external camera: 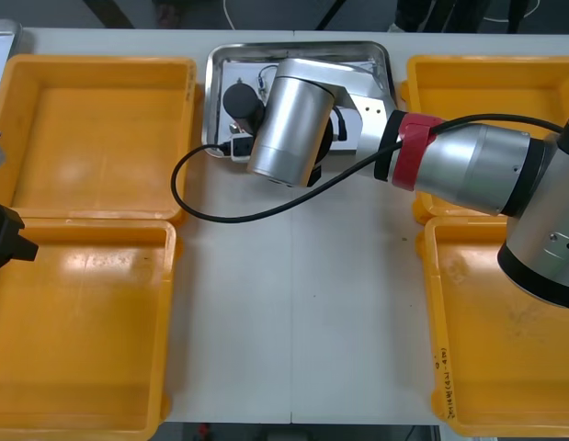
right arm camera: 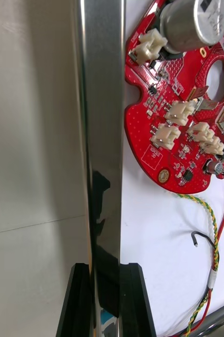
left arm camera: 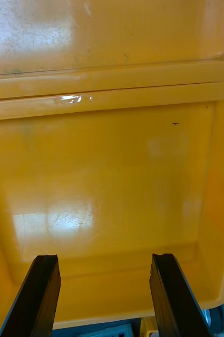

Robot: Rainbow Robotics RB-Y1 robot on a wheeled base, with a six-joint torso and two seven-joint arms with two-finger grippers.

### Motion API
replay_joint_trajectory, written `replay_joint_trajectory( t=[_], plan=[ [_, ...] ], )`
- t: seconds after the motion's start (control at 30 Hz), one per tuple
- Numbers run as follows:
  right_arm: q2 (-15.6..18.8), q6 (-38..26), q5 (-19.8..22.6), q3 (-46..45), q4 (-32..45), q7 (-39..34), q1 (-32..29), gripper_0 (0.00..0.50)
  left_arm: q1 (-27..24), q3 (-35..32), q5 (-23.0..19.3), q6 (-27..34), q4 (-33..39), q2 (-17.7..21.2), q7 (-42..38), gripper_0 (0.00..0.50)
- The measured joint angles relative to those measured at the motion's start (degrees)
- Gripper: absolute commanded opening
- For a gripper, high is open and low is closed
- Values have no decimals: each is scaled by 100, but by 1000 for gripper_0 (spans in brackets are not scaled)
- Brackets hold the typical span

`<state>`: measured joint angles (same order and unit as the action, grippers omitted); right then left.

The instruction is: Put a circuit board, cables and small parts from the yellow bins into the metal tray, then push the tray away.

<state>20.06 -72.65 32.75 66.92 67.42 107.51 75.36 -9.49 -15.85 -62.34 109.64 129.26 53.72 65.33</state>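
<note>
The metal tray (external camera: 266, 48) sat at the table's far edge between the yellow bins (external camera: 82, 312). My right wrist camera showed a red circuit board (right arm camera: 169, 121) and a red and yellow cable (right arm camera: 211, 221) on its white floor. My right gripper (right arm camera: 107, 303), arm stretched across, was clamped on the tray's rim. The left gripper (left arm camera: 105, 258) hung with its fingers apart over the near left bin.

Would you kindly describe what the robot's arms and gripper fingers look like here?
The right arm is made of silver cylinders, with a red band at one joint. A black cable loops from its wrist back to that joint. The right gripper's fingers and the left gripper's fingers are flat black bars.
</note>
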Motion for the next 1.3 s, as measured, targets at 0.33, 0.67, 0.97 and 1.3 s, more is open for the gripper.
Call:
replay_joint_trajectory(
  t=[0.33, 0.67, 0.97, 1.3],
  plan=[
    [-143, 143, 17, -159, -434, 5, 37, 0, 0, 0, 0, 0, 0, 0, 0, 500],
    [-203, 400, 102, -213, -742, 132, 50, 32, 0, 0, 0, 0, 1, 0, 0, 500],
    [-214, 431, 111, -213, -772, 304, 52, 500, 0, 0, 0, 0, 1, 0, 0, 500],
    [-228, 58, 182, -362, -740, 306, 65, 500, 0, 0, 0, 0, 1, 0, 0, 500]
  ],
)
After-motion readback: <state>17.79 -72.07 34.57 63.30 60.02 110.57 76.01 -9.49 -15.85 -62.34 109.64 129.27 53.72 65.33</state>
